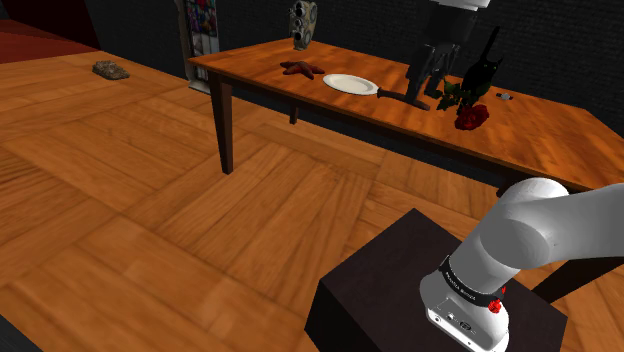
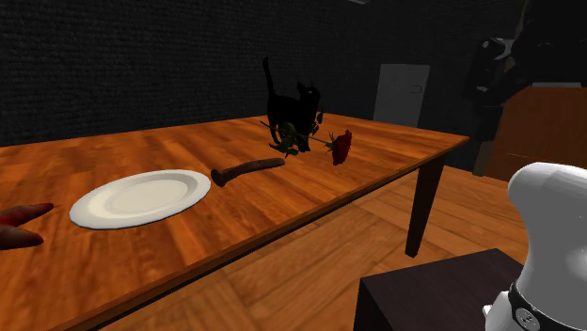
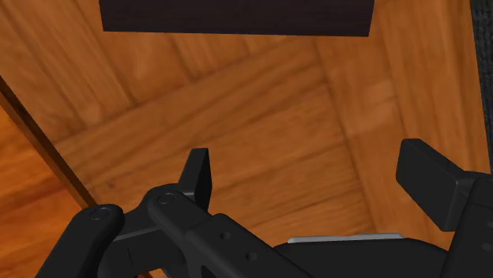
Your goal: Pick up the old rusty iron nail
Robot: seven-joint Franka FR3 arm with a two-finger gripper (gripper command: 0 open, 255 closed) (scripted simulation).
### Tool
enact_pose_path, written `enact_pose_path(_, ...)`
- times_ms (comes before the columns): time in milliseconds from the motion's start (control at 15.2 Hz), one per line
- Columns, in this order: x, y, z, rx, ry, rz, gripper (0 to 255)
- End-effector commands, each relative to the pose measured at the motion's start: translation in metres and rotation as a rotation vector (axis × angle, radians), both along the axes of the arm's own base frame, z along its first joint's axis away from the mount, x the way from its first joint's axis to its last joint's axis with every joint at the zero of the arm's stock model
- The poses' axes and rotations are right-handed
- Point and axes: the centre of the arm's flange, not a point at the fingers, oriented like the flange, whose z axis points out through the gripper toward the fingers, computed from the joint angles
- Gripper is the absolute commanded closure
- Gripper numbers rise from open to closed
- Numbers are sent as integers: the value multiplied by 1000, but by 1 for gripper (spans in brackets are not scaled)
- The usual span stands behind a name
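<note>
On the worktop (image 1: 560, 135) the nail (image 1: 400, 98) lies flat. It is a dark, brownish spike, and its broad head points toward a white plate (image 1: 350, 83). In the second exterior view the nail (image 2: 246, 170) sits between the plate (image 2: 141, 197) and a black cat figure (image 2: 287, 108). Its head is just beside the plate's rim and its tip reaches toward the cat's feet. A red rose (image 2: 341, 146) with a green stem lies by the cat, on the side nearer the worktop's corner. A reddish starfish (image 2: 19, 226) rests past the plate at that view's left edge.

The white arm (image 1: 540, 230) rises from the dark stand (image 1: 400, 300) at the shoulder view's lower right. In that view the black claw (image 1: 428, 92) hangs fingers-down, just left of the cat (image 1: 480, 70) and above the rose (image 1: 470, 115). Its tips overlap the nail's far end in the picture.

The wrist view shows the claw (image 3: 316, 178) open. Its two fingers (image 3: 199, 170) stand well apart, with only wood floor (image 3: 276, 118) seen between them. The stand's dark top (image 3: 237, 16) shows beyond the fingers, and the dark edge of the worktop (image 3: 39, 150) runs off to one side. The claw therefore looks down on the floor, apart from the nail.
</note>
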Motion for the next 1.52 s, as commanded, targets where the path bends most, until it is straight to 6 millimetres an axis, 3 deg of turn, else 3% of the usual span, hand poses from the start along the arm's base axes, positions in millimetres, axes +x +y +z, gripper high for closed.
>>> enact_pose_path(0, 0, 0, 0, 0, 0, 0, 0)
enact_pose_path(726, 51, -117, -42, -69, -19, 126, 0)
enact_pose_path(1452, 116, -230, -74, -138, -39, 252, 0)
